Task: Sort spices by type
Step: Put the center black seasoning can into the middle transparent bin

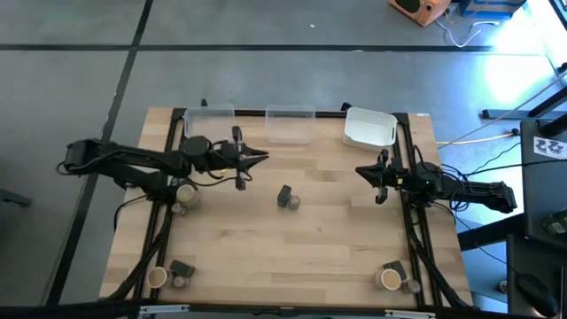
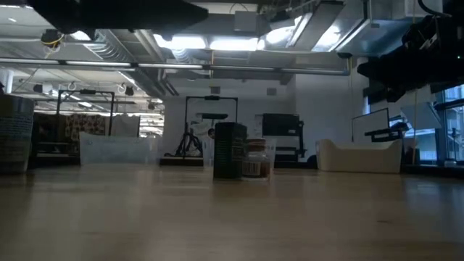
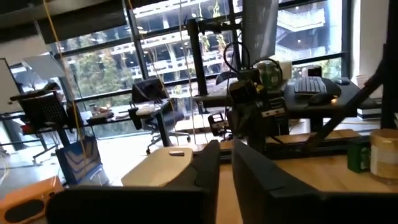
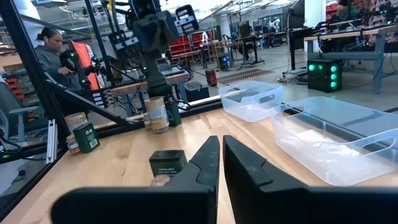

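Centre of desk (image 1: pixel 292 239): dark grey block (image 1: pixel 284 195) touching round jar (image 1: pixel 294 203), unsorted, awaiting pickup. Left gripper (image 1: pixel 262 158) above-left, nearly closed, empty; right gripper (image 1: pixel 361 171) opposite, closed, parked.

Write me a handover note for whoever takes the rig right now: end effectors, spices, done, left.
Left end effector: nearly closed, empty, raised near the left clear tub.
Right end effector: shut, empty, waiting at the right edge below the white tub.
Spices: dark block with small jar at table centre; clusters at left edge, front-left corner, front-right corner.
Done: nothing visibly sorted; the middle clear tub looks empty.
Left: everything.
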